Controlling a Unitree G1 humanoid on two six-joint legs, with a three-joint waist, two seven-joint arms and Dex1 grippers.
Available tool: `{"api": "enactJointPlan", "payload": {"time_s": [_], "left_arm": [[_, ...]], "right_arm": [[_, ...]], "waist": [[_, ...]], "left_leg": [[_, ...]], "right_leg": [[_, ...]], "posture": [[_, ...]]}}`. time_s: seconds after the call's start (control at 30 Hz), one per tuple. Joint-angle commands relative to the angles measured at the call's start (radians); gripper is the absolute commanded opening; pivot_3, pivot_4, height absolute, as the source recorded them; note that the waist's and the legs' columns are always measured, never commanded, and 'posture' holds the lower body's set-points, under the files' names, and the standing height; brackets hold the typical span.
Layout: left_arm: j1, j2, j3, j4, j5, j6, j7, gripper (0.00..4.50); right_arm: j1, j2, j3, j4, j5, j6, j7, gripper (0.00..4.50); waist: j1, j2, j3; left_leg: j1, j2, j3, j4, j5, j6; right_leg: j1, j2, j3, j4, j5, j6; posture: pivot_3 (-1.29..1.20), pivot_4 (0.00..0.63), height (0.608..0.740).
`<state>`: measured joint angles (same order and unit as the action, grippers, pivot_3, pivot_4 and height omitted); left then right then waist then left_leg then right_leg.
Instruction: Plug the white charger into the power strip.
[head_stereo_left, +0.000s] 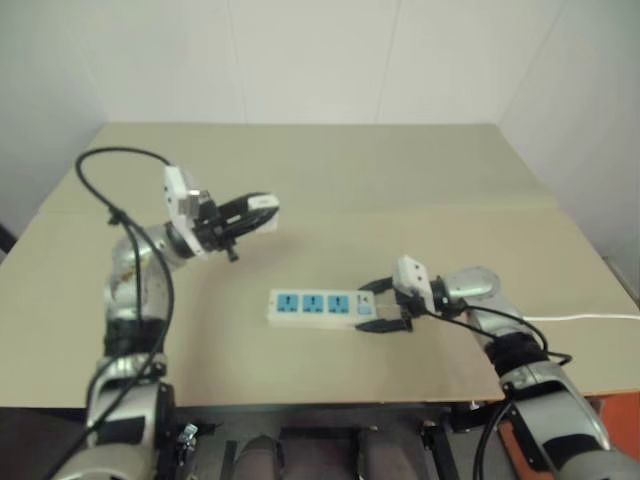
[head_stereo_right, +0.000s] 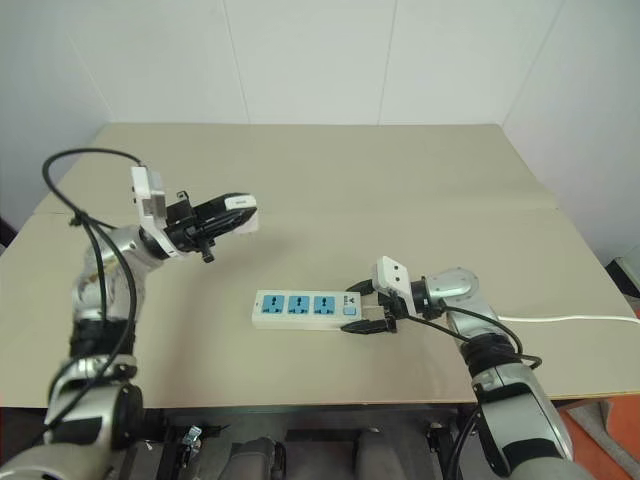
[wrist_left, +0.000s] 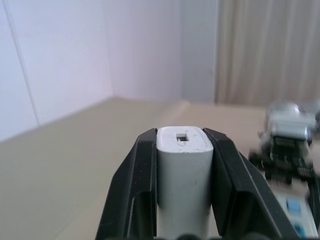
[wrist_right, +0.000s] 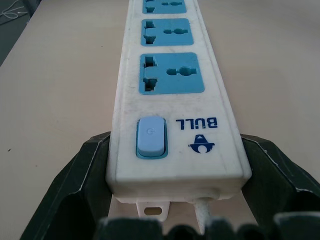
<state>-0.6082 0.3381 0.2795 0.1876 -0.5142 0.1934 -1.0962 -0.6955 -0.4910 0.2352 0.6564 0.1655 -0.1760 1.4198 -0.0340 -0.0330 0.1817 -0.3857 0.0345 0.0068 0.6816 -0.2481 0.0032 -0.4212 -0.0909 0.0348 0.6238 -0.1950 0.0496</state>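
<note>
Left hand clamped on small white cube-shaped charger, raised above beige surface. Long white power strip with blue sockets flat on surface; right hand fingers wide, straddling its switch end.

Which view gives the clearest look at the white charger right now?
The left wrist view: the white charger stands close up between the left gripper's fingers, its slotted end face showing. In the head views it is a small white tip at that gripper, raised above the table.
</note>
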Motion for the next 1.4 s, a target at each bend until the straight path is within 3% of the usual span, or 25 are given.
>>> {"api": "enactJointPlan", "payload": {"time_s": [0.03,0.17,0.27,0.43,0.63,0.93,1.4], "left_arm": [[0.025,0.085,-0.024,-0.092,-0.073,0.130,-0.046,1.02],[0.017,0.169,-0.139,-0.136,-0.022,0.285,-0.008,1.02],[0.010,0.188,-0.198,-0.128,0.028,0.261,0.000,1.02],[0.019,0.150,-0.202,-0.085,-0.070,0.226,-0.149,1.02],[-0.017,0.072,-0.231,0.026,-0.084,0.186,-0.256,1.02],[-0.103,-0.039,-0.305,0.309,0.012,0.020,-0.392,1.02],[-0.104,-0.131,-0.327,0.460,0.077,-0.168,-0.481,1.02]], "right_arm": [[-0.001,-0.011,0.018,0.063,-0.051,-0.026,0.017,3.42],[-0.006,-0.002,0.017,0.082,-0.057,-0.039,0.011,3.42],[0.005,0.003,0.018,0.076,-0.057,-0.043,0.009,3.42],[0.026,0.009,0.017,0.057,-0.058,-0.041,-0.009,3.42],[0.049,0.012,0.020,0.026,-0.061,-0.033,-0.026,3.42],[0.071,0.016,0.027,-0.020,-0.064,-0.004,-0.033,3.42],[0.096,0.011,0.031,-0.075,-0.068,0.029,-0.040,3.42]], "waist": [[-0.006,0.000,0.000],[-0.003,-0.001,-0.002],[-0.003,-0.002,-0.003],[-0.006,-0.002,-0.003],[-0.005,-0.004,-0.005],[-0.009,-0.005,-0.007],[-0.009,-0.005,-0.007]], "left_leg": [[0.000,0.000,0.000,0.000,0.000,0.000],[0.002,-0.001,-0.001,-0.001,0.000,-0.001],[0.003,-0.001,-0.001,-0.001,0.000,-0.001],[0.003,0.000,-0.001,-0.002,0.000,-0.001],[0.004,-0.001,0.000,-0.002,0.000,-0.001],[0.003,-0.001,-0.001,-0.002,0.000,0.000],[0.002,-0.001,-0.001,-0.002,0.000,0.000]], "right_leg": [[0.000,0.001,0.000,0.000,0.000,0.000],[0.002,0.000,0.000,0.000,0.000,0.000],[0.003,0.000,0.000,-0.001,0.000,0.000],[0.002,0.001,0.000,-0.001,-0.001,-0.001],[0.003,0.001,0.000,-0.001,-0.001,-0.001],[0.002,0.001,0.000,-0.001,-0.001,-0.001],[0.002,0.001,0.000,-0.002,-0.001,-0.001]], "posture": [[0.00,0.150,0.740],[0.00,0.150,0.740],[0.00,0.150,0.740],[0.00,0.150,0.740],[0.00,0.150,0.740],[0.00,0.150,0.740],[0.00,0.150,0.740]]}}
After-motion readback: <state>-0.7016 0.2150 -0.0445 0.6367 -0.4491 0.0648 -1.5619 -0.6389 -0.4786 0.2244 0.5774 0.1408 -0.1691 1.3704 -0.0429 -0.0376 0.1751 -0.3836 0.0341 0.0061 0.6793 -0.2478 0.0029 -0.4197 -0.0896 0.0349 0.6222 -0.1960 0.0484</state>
